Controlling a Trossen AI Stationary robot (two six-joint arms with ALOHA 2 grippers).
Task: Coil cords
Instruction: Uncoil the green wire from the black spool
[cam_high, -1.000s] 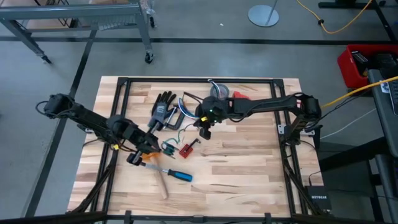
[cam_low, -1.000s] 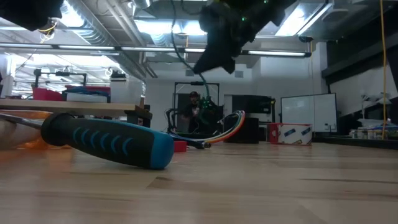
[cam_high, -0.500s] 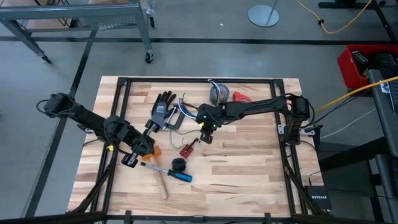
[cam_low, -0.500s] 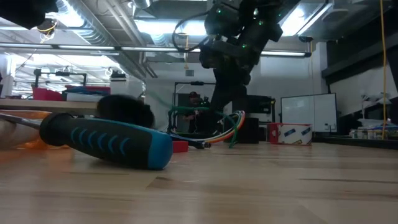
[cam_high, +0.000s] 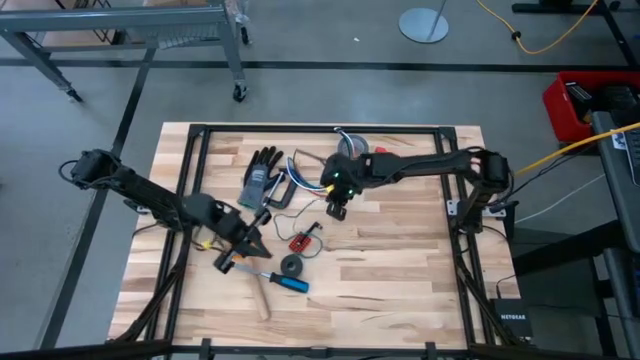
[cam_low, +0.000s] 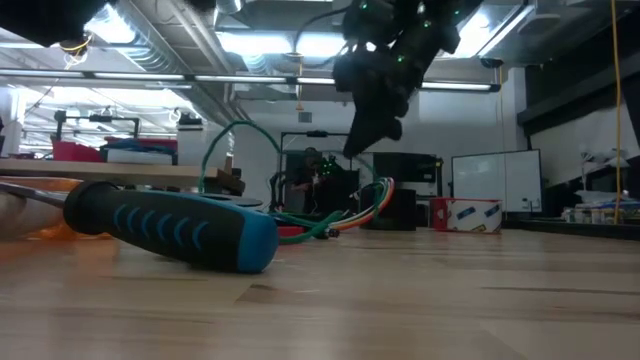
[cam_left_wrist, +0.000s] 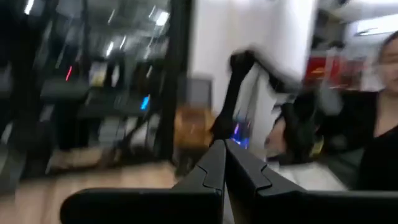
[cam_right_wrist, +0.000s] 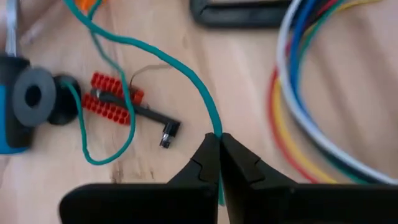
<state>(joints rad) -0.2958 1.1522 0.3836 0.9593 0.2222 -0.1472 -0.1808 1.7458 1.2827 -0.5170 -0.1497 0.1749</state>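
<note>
While clamped on green cord (cam_right_wrist: 186, 78), right end effector (cam_right_wrist: 219, 146) hangs beside coloured bundle (cam_right_wrist: 311, 93).

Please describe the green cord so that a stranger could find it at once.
Look near the middle of the wooden table, beside the black glove. The green cord loops past the small red part, and the right gripper pinches it. Its neighbours form a multicoloured bundle; it is one single green strand.
</note>
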